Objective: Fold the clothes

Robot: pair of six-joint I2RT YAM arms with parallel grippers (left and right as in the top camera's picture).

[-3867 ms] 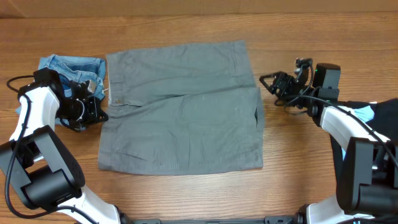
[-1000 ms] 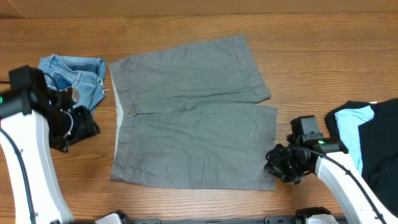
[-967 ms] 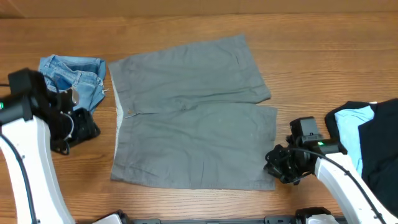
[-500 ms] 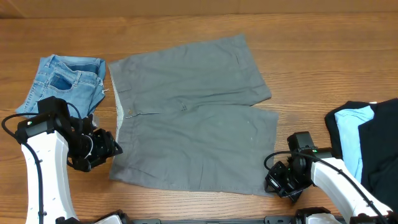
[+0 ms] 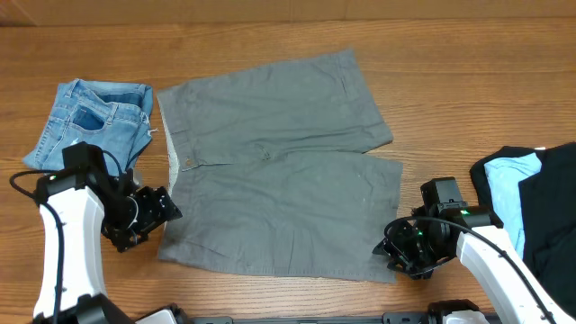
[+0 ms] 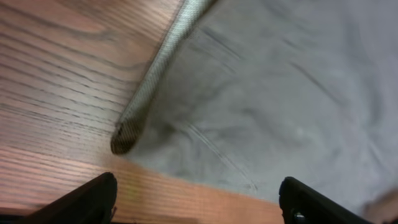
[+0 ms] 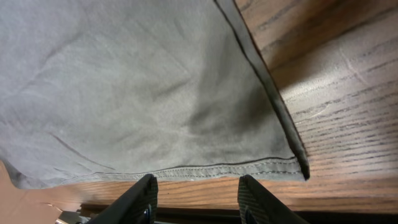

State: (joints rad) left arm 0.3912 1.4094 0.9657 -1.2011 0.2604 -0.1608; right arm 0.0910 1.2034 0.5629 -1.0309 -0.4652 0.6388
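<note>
The olive-grey shorts (image 5: 274,162) lie spread flat mid-table, waistband and small button (image 5: 187,164) at the left, legs pointing right. My left gripper (image 5: 167,209) is open just left of the waistband's near corner (image 6: 126,134). In the left wrist view only wood lies between its fingers (image 6: 87,200). My right gripper (image 5: 390,252) is open at the near leg's hem corner (image 7: 298,167). The stitched hem (image 7: 217,169) runs just beyond its fingertips (image 7: 138,198), untouched. Blue denim shorts (image 5: 94,112) lie at the far left.
Black (image 5: 551,211) and light-blue (image 5: 504,193) garments are piled at the right edge, just behind my right arm. The table's near edge runs close beneath both grippers. Bare wood shows behind the shorts.
My left arm has swung from beside the denim shorts to the waistband's near corner, jaws widening. My right gripper was shut at the hem corner and is now open.
</note>
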